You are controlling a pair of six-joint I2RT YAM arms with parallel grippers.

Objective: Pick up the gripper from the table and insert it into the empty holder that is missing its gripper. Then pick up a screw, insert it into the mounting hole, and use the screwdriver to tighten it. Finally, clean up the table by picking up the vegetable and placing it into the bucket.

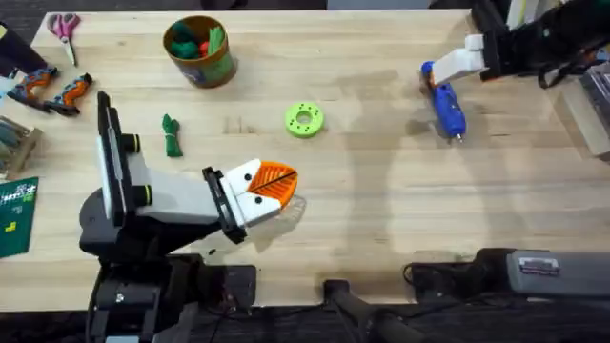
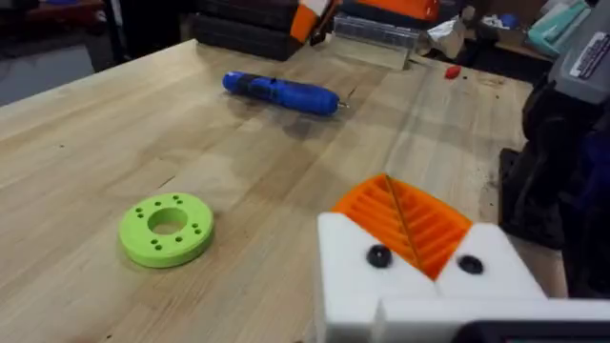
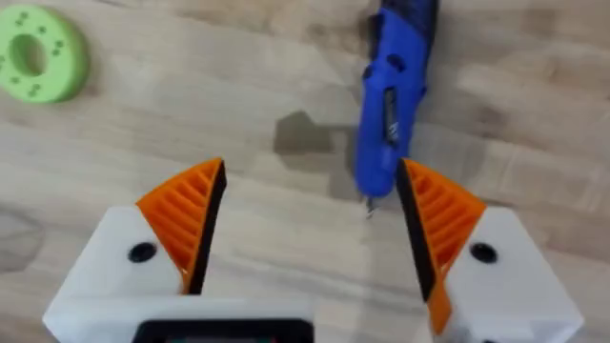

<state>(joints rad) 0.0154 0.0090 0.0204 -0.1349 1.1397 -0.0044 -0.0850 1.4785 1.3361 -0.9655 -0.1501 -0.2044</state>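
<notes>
- The wooden table [image 1: 381,191] takes up most of the overhead view.
- The left gripper [image 1: 272,189] sits low and left of the middle. Its orange pads are pressed together with nothing between them.
- The right gripper [image 3: 310,238] is at the upper right of the overhead view, above the screwdriver's end. Its orange pads [image 3: 186,214] are wide apart and hold nothing.
- The bucket [image 1: 198,50] stands at the upper left with green and red toy food inside.
- The blue screwdriver [image 1: 444,102] lies flat on the table at the upper right, its metal tip pointing down the frame.
- The bright green ring [image 1: 304,119] with holes lies near the middle.
- The dark green vegetable [image 1: 171,134] lies left of the ring, below the bucket.
</notes>
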